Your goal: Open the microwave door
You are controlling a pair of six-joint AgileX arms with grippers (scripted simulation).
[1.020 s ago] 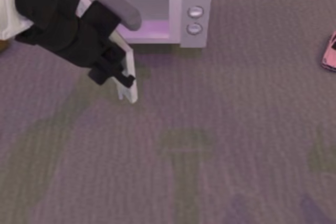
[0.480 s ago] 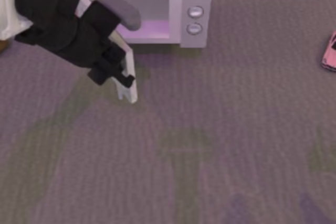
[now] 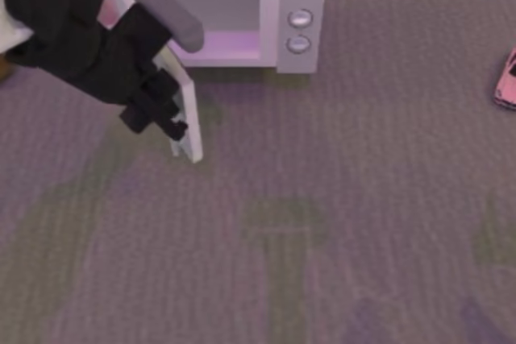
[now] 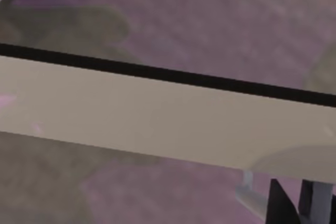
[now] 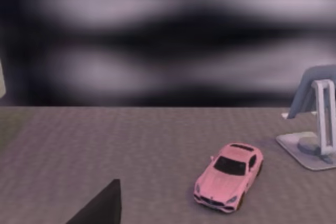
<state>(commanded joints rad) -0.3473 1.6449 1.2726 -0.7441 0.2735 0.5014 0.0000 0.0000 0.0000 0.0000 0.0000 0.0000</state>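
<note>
moved: microwave door (image 3: 188, 114) swung a bit further left since a moment ago
door axis: long edge points out from the microwave (image 3: 242, 14)
left gripper (image 3: 172, 121): clamped on the door's free edge

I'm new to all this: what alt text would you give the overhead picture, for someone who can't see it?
Seen from above, the black left gripper grips the free edge of the microwave door, which stands swung wide open. The white microwave sits at the table's far side, its lilac interior exposed. A pink toy car lies at the right edge.
</note>
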